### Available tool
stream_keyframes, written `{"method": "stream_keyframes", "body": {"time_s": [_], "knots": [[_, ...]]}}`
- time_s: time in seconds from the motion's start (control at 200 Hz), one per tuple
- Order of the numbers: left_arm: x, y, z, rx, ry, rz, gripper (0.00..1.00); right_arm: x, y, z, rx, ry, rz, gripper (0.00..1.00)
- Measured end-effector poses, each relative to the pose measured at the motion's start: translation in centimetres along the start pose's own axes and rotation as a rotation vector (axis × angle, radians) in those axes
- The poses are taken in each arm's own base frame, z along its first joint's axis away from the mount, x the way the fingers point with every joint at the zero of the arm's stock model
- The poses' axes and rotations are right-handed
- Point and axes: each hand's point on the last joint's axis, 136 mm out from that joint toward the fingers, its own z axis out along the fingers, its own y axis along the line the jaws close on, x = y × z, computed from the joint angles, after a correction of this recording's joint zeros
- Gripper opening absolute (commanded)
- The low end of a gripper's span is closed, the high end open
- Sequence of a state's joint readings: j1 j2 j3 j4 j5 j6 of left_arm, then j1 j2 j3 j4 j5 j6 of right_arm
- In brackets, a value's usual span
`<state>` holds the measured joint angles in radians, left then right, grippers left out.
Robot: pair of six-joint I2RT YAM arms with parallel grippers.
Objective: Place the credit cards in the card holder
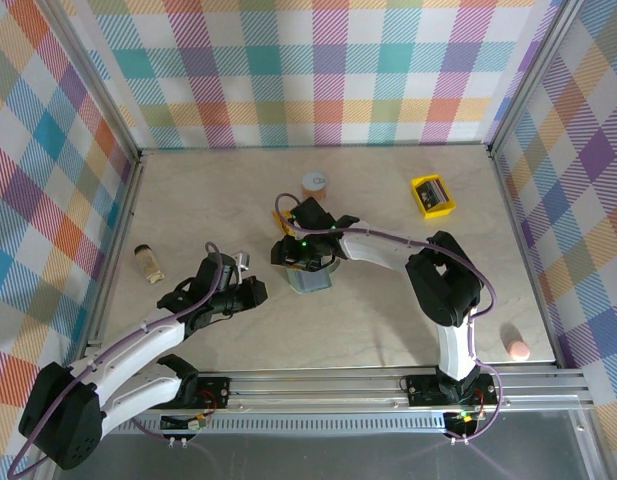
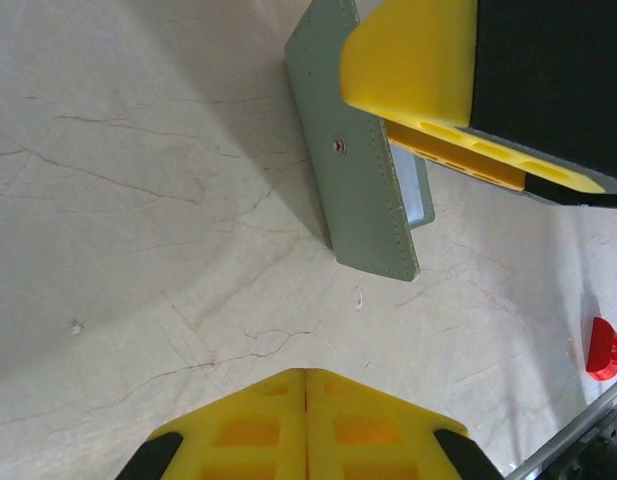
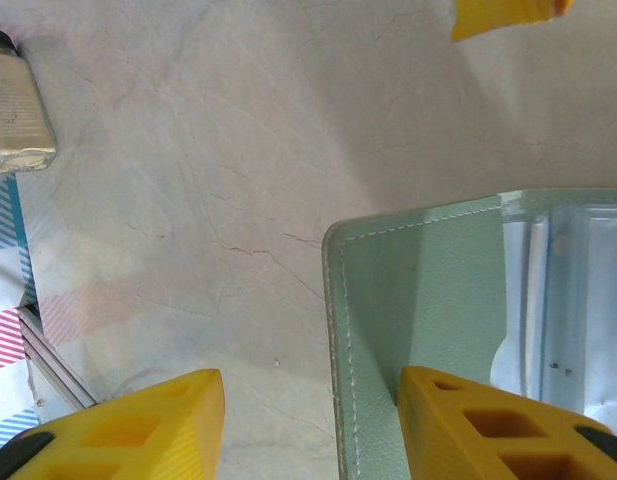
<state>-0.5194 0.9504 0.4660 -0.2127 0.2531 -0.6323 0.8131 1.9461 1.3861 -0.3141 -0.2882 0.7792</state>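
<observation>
At the middle of the pale marbled table (image 1: 388, 320), the card holder (image 1: 314, 281) lies under the right gripper (image 1: 306, 258), with the left gripper (image 1: 258, 291) just to its left. The overhead camera alone takes in a yellow tray (image 1: 433, 196), well apart at far right. The left wrist camera shows the holder's sage-green face, its stitched edge and a snap stud (image 2: 336, 145). The right wrist camera shows a stitched green panel beside a clear plastic window (image 3: 573, 300). The right gripper's fingers stand apart and grip nothing, one over the holder and one over bare table; whether either touches cannot be told. The left gripper's fingers are pressed together, empty, near the holder's corner.
</observation>
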Motion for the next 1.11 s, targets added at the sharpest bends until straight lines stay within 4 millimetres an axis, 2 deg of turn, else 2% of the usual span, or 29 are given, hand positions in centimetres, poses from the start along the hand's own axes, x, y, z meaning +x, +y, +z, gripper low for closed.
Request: {"method": "stream_keyframes", "body": {"time_s": [0.25,0.47,0.82,1.105], "knots": [[0.0,0.0,-0.2,0.003,-0.001,-0.012,0.07,1.6,-0.5,0.8,0.007,0.030,0.015,0.47],[0.7,0.4,-0.2,0.003,0.018,-0.032,0.07,1.5,0.4,1.2,-0.047,0.037,0.008,0.49],[1.4,0.9,0.0,0.003,0.036,-0.052,0.07,2.4,-1.5,4.9,-0.049,0.097,0.038,0.51],[1.1,0.6,0.1,0.031,0.023,-0.073,0.07,2.0,-1.1,5.0,-0.069,0.086,0.040,0.50]]}}
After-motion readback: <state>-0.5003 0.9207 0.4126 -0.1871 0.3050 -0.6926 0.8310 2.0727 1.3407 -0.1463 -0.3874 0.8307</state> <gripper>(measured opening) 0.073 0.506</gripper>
